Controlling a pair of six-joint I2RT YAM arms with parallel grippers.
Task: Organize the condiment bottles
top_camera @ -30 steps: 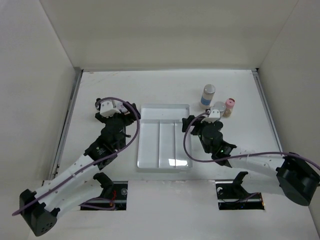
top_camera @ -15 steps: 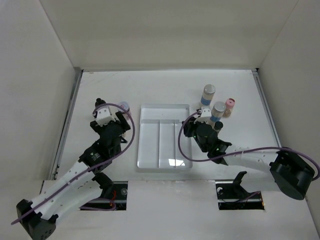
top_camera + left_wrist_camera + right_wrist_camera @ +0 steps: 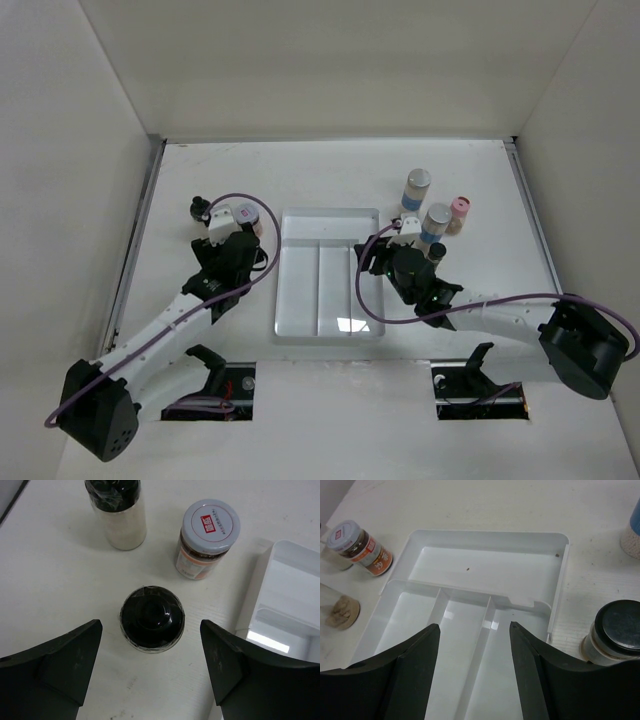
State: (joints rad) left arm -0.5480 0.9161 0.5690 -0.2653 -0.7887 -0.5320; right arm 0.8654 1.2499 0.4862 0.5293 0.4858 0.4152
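Left of the white tray [image 3: 292, 592] stand three condiment bottles: a black-capped one [image 3: 152, 618], a taller black-capped one with pale contents [image 3: 117, 515] and a white-lidded jar with a red label [image 3: 206, 539]. My left gripper [image 3: 151, 625] is open. Its fingertips flank the near black cap with a gap on each side, touching nothing. My right gripper [image 3: 475, 625] hangs open over the tray's long compartments [image 3: 470, 630], holding nothing. To its right stands a black-capped jar [image 3: 614, 630]. From above, two silver-capped bottles [image 3: 416, 190] [image 3: 436, 222] and a pink-capped one [image 3: 460, 213] stand right of the tray.
The tray [image 3: 328, 225] lies between both arms and has nothing in it but a couple of specks. A blue-labelled bottle [image 3: 632, 527] shows at the right wrist view's edge. White walls enclose the table on the left, back and right.
The right gripper has drawn back from the silver-capped bottle toward the tray, uncovering a black-capped jar. The left wrist has shifted, uncovering the white-lidded jar and a black cap.
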